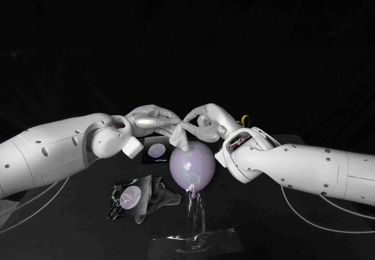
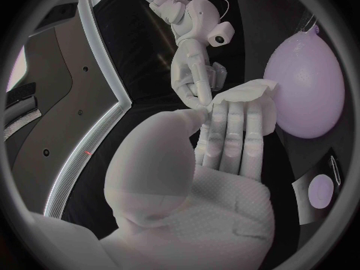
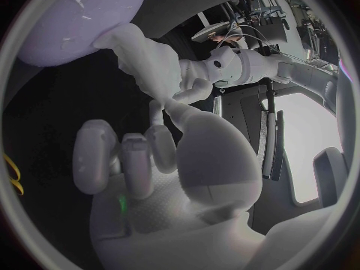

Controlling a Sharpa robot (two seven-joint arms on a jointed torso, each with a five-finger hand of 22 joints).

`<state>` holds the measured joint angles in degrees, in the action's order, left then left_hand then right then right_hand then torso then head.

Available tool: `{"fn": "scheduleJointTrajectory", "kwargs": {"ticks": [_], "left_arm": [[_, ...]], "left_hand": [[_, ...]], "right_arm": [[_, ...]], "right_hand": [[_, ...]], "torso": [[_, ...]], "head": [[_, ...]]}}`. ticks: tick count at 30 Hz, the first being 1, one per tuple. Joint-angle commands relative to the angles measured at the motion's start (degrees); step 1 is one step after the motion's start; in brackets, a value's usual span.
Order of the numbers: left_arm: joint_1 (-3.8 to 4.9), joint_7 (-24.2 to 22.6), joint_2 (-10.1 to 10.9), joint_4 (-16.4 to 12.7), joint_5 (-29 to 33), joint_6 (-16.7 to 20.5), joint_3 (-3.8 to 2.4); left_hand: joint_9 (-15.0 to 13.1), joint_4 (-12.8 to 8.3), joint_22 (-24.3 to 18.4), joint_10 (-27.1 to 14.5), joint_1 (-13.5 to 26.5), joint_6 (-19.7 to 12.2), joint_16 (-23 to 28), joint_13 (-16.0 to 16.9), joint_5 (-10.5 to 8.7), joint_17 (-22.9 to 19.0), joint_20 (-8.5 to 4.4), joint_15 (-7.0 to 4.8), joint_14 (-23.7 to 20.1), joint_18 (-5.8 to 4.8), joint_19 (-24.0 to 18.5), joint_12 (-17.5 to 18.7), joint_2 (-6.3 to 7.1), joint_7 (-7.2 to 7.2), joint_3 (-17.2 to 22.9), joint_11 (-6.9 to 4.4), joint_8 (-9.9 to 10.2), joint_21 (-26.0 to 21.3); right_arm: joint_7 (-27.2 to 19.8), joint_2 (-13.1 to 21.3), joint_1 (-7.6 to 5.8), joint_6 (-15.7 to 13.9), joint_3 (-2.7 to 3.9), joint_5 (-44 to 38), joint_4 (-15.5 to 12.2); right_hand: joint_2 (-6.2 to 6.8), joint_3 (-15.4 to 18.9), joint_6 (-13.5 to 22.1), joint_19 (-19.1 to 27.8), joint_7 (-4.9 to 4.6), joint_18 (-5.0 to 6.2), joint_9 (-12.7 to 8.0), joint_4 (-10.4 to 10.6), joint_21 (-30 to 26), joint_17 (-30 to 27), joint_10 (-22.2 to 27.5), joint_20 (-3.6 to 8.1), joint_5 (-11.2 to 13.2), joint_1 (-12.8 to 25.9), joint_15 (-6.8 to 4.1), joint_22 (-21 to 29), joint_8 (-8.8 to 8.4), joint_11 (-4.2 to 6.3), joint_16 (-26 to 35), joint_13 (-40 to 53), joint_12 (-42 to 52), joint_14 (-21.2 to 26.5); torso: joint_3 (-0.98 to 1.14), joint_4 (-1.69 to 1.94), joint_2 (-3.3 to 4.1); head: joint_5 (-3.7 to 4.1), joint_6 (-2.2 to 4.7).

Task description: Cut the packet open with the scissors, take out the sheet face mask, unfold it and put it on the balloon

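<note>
**Sheet mask (image 3: 143, 51) pinched from both sides, right next to the balloon (image 3: 68, 15)**

The right robot hand (image 3: 168, 180) has most of its fingers curled in. Its thumb and one finger stick up and pinch the upper end of the crumpled white sheet mask. The left robot hand (image 3: 201, 78) comes in from the opposite side, fingers on the same bunch. The mask's other end touches the lilac balloon.

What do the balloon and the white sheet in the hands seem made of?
Balloon: likely thin rubber, pale lilac, smooth with soft glints. Sheet mask, held by the left hand and right hand: seemingly soft matte fabric, limp and creased.
</note>
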<state>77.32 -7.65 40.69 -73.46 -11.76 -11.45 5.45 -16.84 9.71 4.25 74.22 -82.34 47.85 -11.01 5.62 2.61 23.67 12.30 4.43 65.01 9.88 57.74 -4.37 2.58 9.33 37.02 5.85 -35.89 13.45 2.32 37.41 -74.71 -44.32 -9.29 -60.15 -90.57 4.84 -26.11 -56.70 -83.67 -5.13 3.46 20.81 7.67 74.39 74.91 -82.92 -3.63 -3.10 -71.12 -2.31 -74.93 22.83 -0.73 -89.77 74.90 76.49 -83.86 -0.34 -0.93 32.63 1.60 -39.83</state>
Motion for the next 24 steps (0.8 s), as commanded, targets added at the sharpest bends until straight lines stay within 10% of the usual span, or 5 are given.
{"fn": "scheduleJointTrajectory", "kwargs": {"ticks": [1,24], "left_arm": [[0.06,-0.77,-0.17,-0.24,0.17,-0.24,-0.09],[0.07,-0.72,-0.13,-0.29,0.14,0.09,-0.09]], "left_hand": [[-12.75,-0.20,0.07,0.31,-0.12,0.37,-0.35,0.08,0.21,0.09,0.03,-0.24,-0.32,0.60,0.36,-0.19,-0.05,-0.18,0.44,-0.09,-0.08,0.00],[-12.93,-0.33,0.08,0.32,-0.10,0.32,-0.37,0.13,0.21,0.15,0.01,-0.25,-0.31,0.60,0.37,-0.20,0.09,-0.19,0.59,-0.10,-0.14,0.03]], "right_arm": [[-0.76,-0.21,0.05,0.01,0.01,-0.33,-0.18],[-0.66,0.09,0.22,-1.67,0.02,-2.32,-0.65]], "right_hand": [[-0.75,-0.73,-0.48,-0.52,0.18,-0.42,0.11,-0.31,0.39,15.09,-0.48,0.12,0.33,-1.02,-0.50,-11.07,0.29,0.10,-0.23,5.79,0.41,-6.14],[-1.01,-5.32,-2.77,-1.59,1.45,-0.95,2.57,-5.49,3.17,15.09,-3.39,1.10,0.32,-4.72,-1.51,-11.78,4.43,1.26,-0.23,9.37,5.21,-6.14]], "torso": [[0.02,-0.01,0.02],[-0.02,0.02,-0.01]], "head": [[0.05,-0.05],[0.20,-0.15]]}}
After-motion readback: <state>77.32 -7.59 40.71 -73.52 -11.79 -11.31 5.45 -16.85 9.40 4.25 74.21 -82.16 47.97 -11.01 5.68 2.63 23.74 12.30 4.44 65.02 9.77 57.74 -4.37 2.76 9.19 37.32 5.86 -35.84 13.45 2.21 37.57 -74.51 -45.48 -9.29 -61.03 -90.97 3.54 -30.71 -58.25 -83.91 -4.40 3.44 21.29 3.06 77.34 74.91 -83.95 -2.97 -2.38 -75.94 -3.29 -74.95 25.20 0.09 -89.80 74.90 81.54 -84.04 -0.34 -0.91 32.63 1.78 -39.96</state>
